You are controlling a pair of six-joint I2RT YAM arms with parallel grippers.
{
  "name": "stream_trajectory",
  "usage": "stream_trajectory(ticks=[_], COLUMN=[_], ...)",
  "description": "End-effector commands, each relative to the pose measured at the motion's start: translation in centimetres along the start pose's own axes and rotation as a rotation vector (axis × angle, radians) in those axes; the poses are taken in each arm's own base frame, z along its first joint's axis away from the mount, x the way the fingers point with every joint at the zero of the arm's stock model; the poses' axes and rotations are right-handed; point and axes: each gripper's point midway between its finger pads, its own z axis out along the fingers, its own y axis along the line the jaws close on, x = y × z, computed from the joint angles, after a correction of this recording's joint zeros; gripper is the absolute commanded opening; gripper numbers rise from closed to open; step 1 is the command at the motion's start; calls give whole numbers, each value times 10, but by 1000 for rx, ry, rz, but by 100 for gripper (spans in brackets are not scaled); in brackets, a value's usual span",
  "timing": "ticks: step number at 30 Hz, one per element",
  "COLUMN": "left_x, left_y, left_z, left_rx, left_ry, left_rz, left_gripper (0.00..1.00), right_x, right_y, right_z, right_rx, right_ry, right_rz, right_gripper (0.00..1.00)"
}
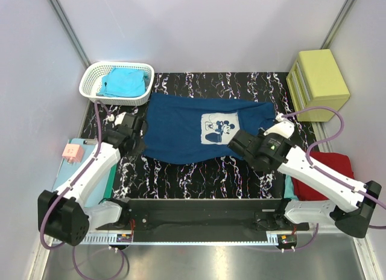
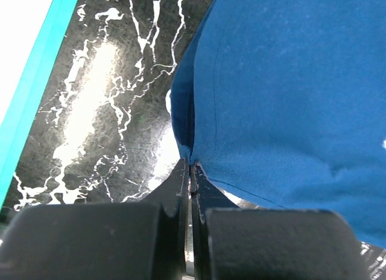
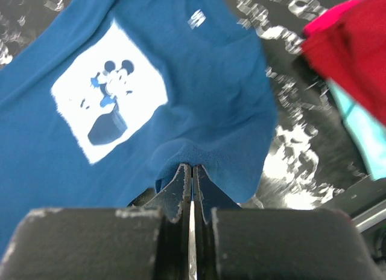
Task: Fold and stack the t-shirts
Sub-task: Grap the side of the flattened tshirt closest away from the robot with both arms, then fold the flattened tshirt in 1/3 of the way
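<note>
Navy t-shirt (image 1: 181,132) is lying spread, print up; left gripper (image 2: 190,171) pinching its 9 o'clock edge, right gripper (image 3: 192,170) pinching 4 o'clock edge.

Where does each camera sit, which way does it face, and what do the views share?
Top external: above and behind the bases, looking down on the table; both arms show.
Left wrist: on the left arm, looking along the left gripper, shut on the navy t-shirt edge.
Right wrist: on the right arm, looking along the right gripper, shut on a fold of the same shirt; mouse print beyond, red t-shirt at right.
Shared: all three show the navy t-shirt.
</note>
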Motion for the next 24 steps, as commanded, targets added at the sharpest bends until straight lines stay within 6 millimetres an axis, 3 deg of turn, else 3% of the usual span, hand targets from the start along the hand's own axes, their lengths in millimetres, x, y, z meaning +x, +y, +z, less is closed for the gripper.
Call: stream_trajectory(ticks=[1, 13, 24], left_x=[-25, -59, -77], left_y=[-5, -17, -26], left_z=[-3, 9, 39], left_rx=[-6, -27, -74], left_ry=[-62, -81, -68], left_rz=[-3, -4, -8], left_gripper=[0, 0, 0], right_x=[-40, -59, -60], right_y=[-57, -44, -30], right_z=[6, 51, 89], right_rx=[197, 254, 292], right_ry=[-99, -95, -74], right_rz=[-206, -229, -257], right_gripper=[0, 0, 0])
